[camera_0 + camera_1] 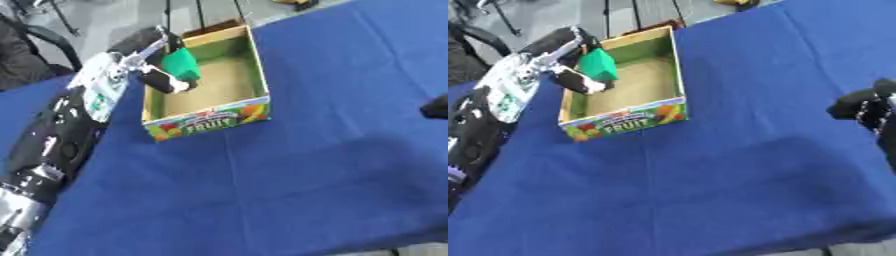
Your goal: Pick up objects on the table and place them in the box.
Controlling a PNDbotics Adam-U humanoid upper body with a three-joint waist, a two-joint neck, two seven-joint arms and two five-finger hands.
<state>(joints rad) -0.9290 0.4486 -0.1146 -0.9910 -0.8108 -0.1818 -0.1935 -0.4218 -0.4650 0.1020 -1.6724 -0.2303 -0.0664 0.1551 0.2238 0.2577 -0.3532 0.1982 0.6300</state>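
Left robot hand (162,75) seemingly gripping one green object (182,65), one box (210,117)

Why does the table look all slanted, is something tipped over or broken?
Nothing looks tipped or broken. The fruit box sits flat on the blue table, only turned at an angle. The left hand holds a green thing over the box. The right hand shows at the right edge. The slant looks like the camera's tilt.
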